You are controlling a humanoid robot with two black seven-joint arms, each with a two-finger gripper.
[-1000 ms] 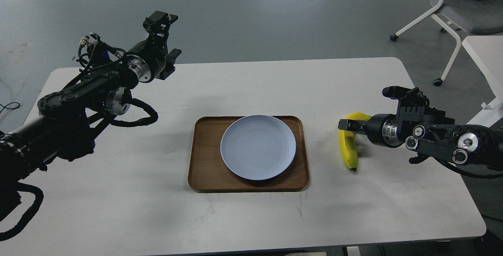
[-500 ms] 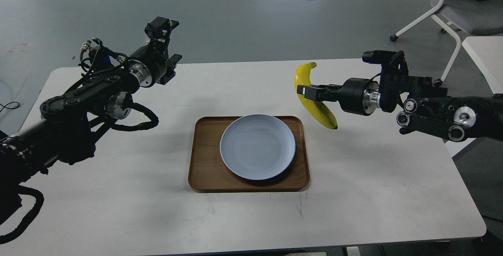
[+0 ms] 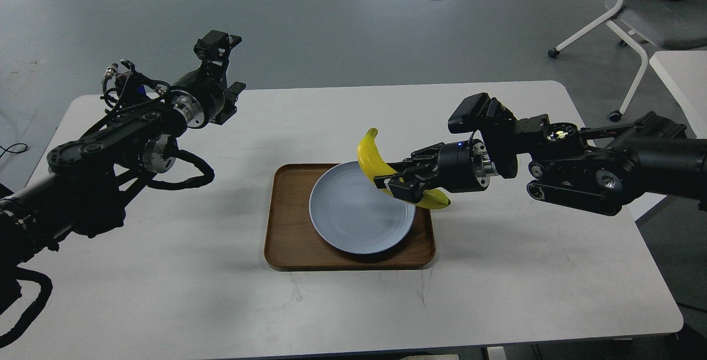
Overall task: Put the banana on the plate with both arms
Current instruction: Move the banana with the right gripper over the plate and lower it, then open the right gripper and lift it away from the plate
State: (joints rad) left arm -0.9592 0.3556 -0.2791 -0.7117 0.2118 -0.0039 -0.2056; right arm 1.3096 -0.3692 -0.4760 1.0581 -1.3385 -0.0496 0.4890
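The banana hangs tilted over the right rim of the plate, its stem end up and toward the far side, its dark-tipped end low and out past the plate's right edge, above the tray. The right gripper is clamped around the banana's lower middle, fingers on either side of it (the fruit is clear of the plate, held in the air). The plate lies in the middle of the tray, which sits on the table. The right arm reaches in from the plate's right. The left gripper is raised well to the plate's left and far side, holding nothing; its fingers are spread apart, wide open.
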